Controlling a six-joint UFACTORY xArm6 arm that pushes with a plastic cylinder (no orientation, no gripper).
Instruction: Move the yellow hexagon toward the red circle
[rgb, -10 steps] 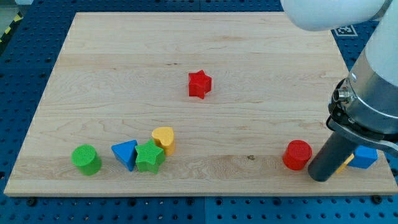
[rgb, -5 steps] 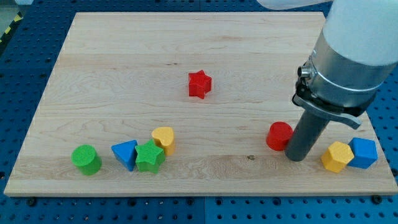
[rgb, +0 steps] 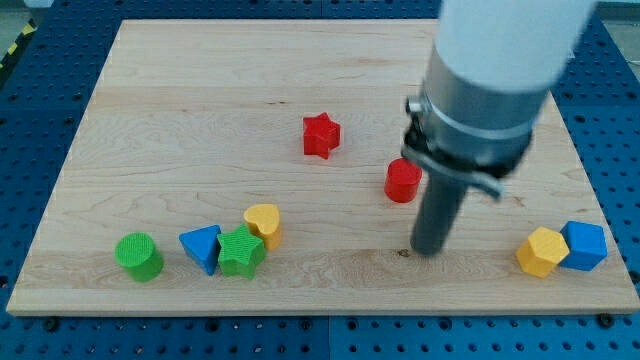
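The yellow hexagon (rgb: 542, 251) lies near the board's bottom right corner, touching a blue block (rgb: 585, 245) on its right. The red circle (rgb: 403, 181) stands right of the board's middle, upright. My tip (rgb: 427, 250) rests on the board below and slightly right of the red circle, about a hundred pixels left of the yellow hexagon. The rod's upper body stands just right of the red circle and hides the board behind it.
A red star (rgb: 321, 135) sits near the middle. At the bottom left are a green cylinder (rgb: 137, 257), a blue triangle (rgb: 202, 246), a green star (rgb: 240, 252) and a yellow heart (rgb: 264, 222), the last three close together. The wooden board's bottom edge (rgb: 320, 305) runs just below them.
My rod has swept left from beside the yellow hexagon. The red circle has moved up and to the left, away from the hexagon. The yellow hexagon and blue block have stayed put.
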